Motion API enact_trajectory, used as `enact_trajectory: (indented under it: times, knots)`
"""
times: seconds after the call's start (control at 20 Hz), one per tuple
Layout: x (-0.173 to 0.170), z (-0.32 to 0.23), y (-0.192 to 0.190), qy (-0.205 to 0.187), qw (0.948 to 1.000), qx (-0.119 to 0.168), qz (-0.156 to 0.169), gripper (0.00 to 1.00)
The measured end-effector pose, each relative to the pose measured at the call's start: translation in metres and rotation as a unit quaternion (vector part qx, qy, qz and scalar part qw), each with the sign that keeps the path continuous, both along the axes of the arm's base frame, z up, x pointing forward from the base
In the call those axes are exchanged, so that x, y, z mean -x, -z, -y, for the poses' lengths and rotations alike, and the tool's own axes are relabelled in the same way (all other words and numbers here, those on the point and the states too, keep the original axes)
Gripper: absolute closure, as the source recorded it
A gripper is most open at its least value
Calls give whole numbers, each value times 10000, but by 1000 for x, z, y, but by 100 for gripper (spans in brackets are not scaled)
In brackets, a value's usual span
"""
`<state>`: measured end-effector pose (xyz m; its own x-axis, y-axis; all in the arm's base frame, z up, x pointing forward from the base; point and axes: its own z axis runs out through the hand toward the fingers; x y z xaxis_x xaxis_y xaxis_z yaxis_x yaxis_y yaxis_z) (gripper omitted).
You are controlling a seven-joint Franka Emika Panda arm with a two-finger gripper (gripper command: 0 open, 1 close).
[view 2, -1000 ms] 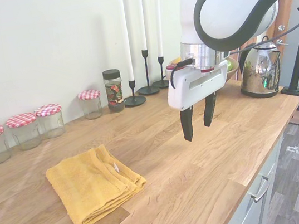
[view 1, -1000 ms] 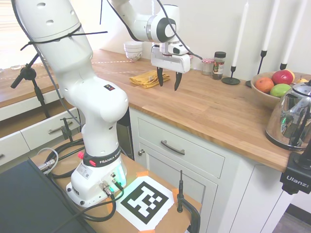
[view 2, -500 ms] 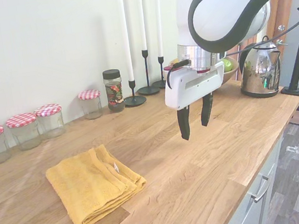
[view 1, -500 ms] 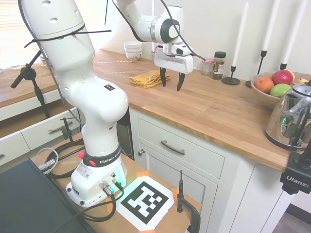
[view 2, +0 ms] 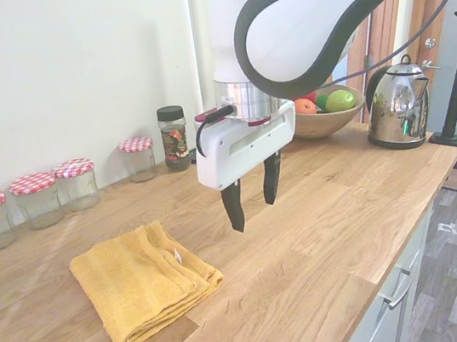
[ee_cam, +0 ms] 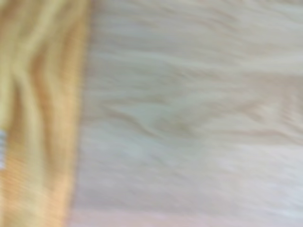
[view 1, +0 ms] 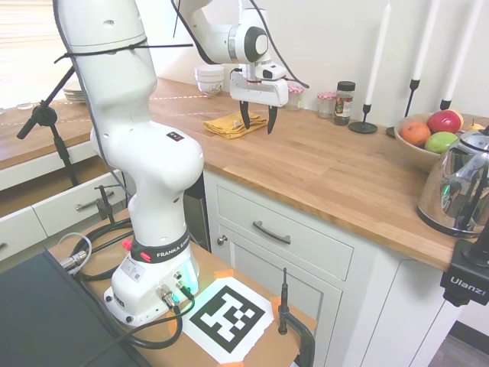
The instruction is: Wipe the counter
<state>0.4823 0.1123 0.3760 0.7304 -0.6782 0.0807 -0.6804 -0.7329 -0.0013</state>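
Above the warm-brown butcher-block wooden counter (view 2: 324, 234), my end effector (view 2: 252, 195) hangs open, empty, beside the folded mustard-yellow cloth (view 2: 142, 280): soft, light, probably best pinched at its thick folded edge.

The counter (view 2: 324, 234) is a long, warm-brown wooden top over white cabinets. On it lies a folded yellow cloth (view 2: 142, 280). Along the wall stand four jars with red-checked lids (view 2: 77, 183), a dark-lidded spice jar (view 2: 174, 138) and black candlesticks (view 1: 364, 122). A fruit bowl (view 2: 328, 117) and a shiny kettle (view 2: 397, 109) sit towards the far end.
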Motion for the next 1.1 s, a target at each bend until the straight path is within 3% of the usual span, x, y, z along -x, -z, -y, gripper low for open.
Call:
enact_trajectory:
  times: [0.3,0.65,1.1]
  knots:
    - [-26,-35,-10,-163,9998,-53,55,0]
    - [-41,-93,1,-373,9993,94,-9,0]
    - [-68,-94,39,-368,9989,212,-218,0]
